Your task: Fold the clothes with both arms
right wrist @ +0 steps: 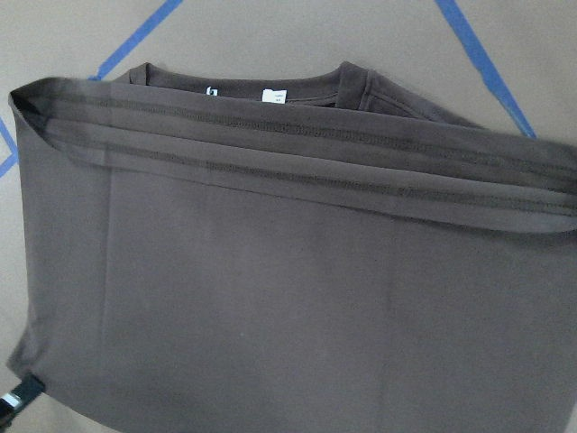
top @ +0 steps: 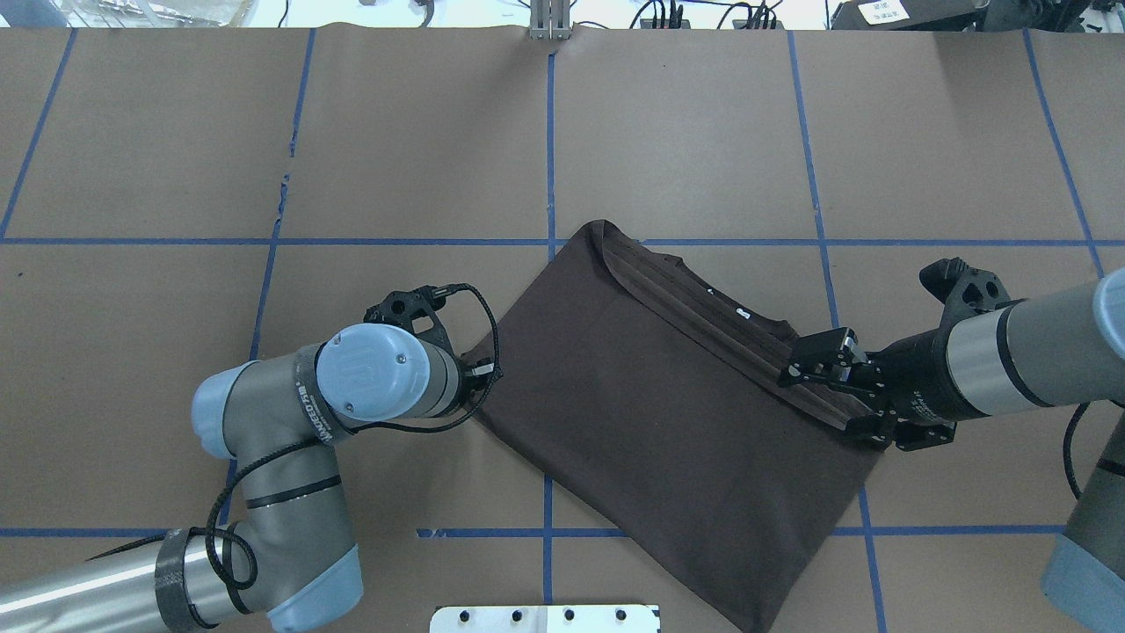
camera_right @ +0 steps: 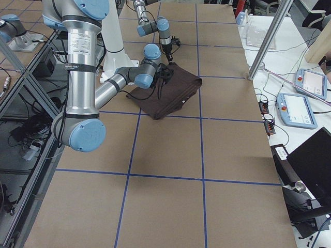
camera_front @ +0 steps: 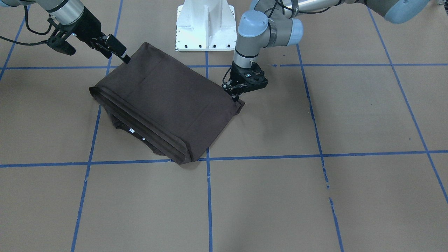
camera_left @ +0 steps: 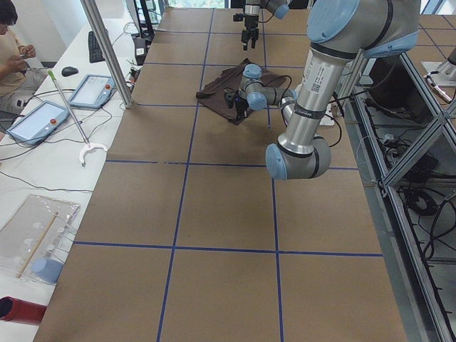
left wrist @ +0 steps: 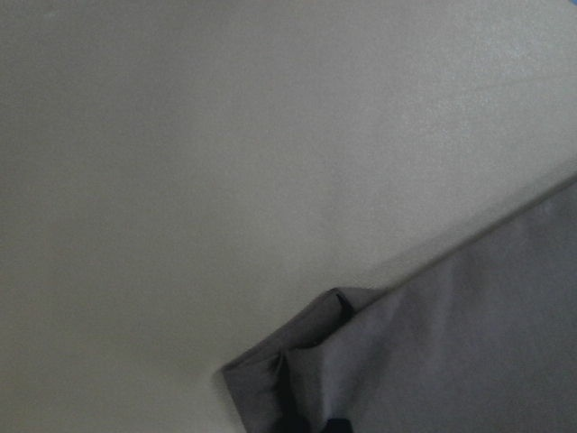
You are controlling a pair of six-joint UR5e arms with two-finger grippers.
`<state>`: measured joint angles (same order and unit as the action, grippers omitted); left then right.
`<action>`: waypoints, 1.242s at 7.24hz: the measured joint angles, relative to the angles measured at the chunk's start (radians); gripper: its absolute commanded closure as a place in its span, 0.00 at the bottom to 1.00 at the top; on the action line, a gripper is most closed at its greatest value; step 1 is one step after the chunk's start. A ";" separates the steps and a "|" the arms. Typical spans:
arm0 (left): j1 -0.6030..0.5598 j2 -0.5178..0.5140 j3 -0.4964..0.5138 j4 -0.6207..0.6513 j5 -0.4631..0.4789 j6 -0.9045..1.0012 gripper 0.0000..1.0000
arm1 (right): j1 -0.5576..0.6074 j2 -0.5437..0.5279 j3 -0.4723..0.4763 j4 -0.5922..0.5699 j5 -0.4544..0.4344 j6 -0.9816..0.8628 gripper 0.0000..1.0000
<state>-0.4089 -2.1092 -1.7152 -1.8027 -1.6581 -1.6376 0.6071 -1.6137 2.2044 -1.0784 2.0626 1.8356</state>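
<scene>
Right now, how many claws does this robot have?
2. The left claw sits at one corner of the brown shirt; the right claw is at the shirt's opposite end. None look hidden.

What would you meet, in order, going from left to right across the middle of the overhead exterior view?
left arm → T-shirt → right pincer, at the shirt's right edge → right arm
</scene>
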 measured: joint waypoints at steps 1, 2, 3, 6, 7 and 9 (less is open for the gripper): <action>-0.084 -0.004 0.002 0.008 -0.018 0.107 1.00 | 0.000 0.010 -0.002 0.000 0.000 0.001 0.00; -0.187 -0.029 0.040 0.004 -0.054 0.210 1.00 | 0.000 0.019 -0.005 0.000 0.000 0.002 0.00; -0.276 -0.093 0.141 -0.021 -0.082 0.281 1.00 | 0.002 0.027 -0.007 0.000 -0.007 0.002 0.00; -0.425 -0.330 0.641 -0.356 -0.098 0.325 0.71 | 0.006 0.047 -0.027 -0.004 -0.102 0.001 0.00; -0.455 -0.391 0.736 -0.418 -0.101 0.313 0.16 | 0.007 0.065 -0.037 -0.007 -0.131 0.001 0.00; -0.467 -0.364 0.550 -0.370 -0.210 0.217 0.09 | 0.007 0.115 -0.080 -0.010 -0.178 0.000 0.00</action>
<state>-0.8762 -2.4729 -1.1655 -2.1724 -1.8686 -1.4209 0.6137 -1.4983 2.1239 -1.0886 1.8847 1.8355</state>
